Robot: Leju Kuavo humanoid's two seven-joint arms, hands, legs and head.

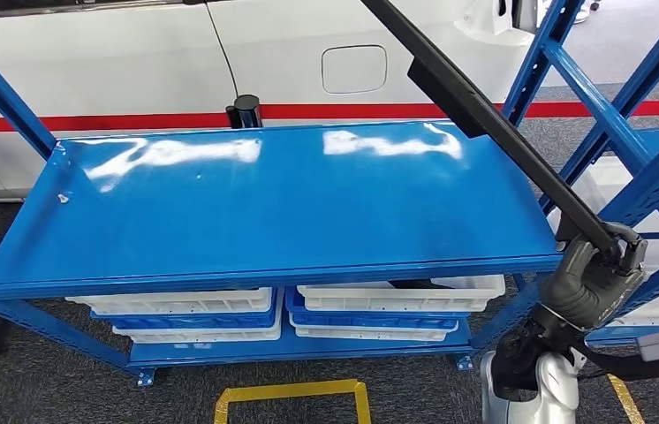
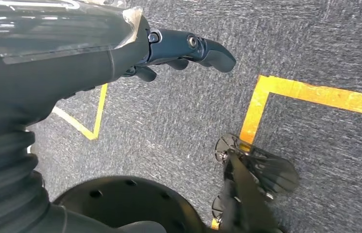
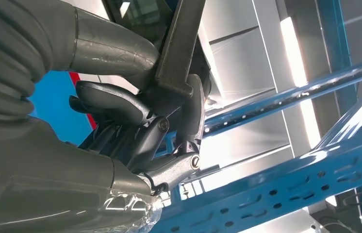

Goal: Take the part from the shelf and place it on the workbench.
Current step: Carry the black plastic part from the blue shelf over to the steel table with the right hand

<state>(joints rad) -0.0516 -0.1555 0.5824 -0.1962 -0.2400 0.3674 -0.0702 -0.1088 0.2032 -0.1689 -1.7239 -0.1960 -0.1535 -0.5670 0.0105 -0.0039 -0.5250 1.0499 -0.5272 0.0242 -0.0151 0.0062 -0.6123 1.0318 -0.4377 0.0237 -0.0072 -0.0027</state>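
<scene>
You will find no readable writing or brand on anything here. Take the blue shelf (image 1: 220, 212) as your landmark: one long black part (image 1: 485, 119) rises over its right end, its long axis running on a diagonal from the right hand (image 1: 593, 274) by the shelf's front right corner up and away toward the white car body (image 1: 132, 53) behind the shelf. The right hand's fingers (image 3: 121, 104) are wrapped around the part's lower end, clamping it against the thumb. Beneath the shelf's top deck you can count six trays (image 1: 176, 305) in two stacks side by side, white and blue alternating. On the grey carpet in front of the shelf lies one yellow tape outline (image 1: 291, 393). The left hand (image 2: 189, 48) hangs over the carpet, fingers loosely curled and holding nothing.
</scene>
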